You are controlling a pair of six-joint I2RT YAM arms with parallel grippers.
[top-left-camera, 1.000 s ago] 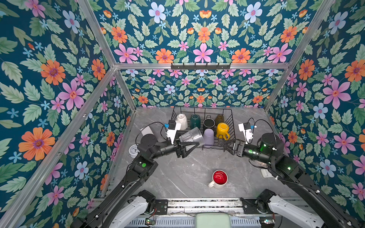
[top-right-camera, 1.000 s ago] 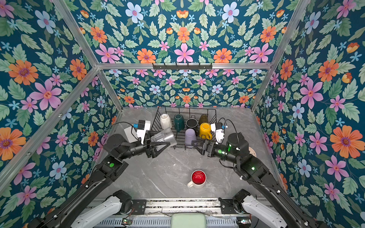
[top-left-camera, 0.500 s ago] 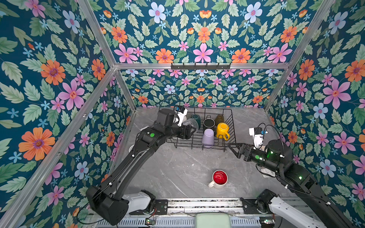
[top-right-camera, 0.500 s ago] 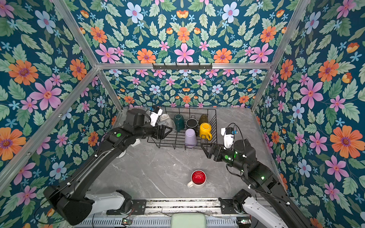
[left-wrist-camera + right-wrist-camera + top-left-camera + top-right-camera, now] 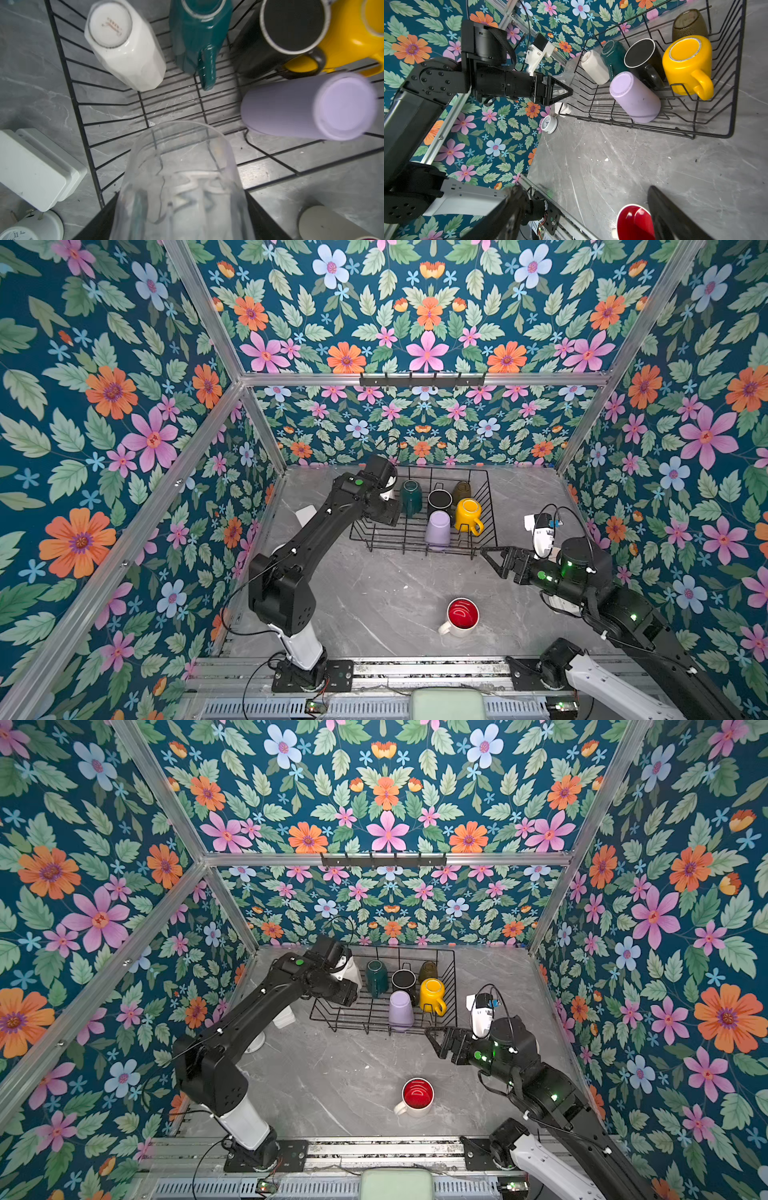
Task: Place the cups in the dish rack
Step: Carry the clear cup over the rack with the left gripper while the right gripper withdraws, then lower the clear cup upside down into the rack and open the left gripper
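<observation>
In both top views, six cups sit in the dish rack and the white red-inside mug stands on the table; in the left wrist view, the left gripper clamps the clear glass over bare rack floor; in the right wrist view, the right gripper hangs spread and empty near that mug, so two cups are judged outstanding.

Dish rack: far row and right half are packed with cream mug, dark green mug, black mug, amber tumbler, yellow mug and lilac tumbler.

Open wire floor only at its near-left part. Left pincer hangs over that gap, clamped on the clear glass.

Bench left edge: white box and alarm clock crowd the strip beside the rack.

Mid-bench is bare. White red-inside mug stands alone toward the near edge.

Right pincer, jaws wide, sits off the rack's near-right corner.
</observation>
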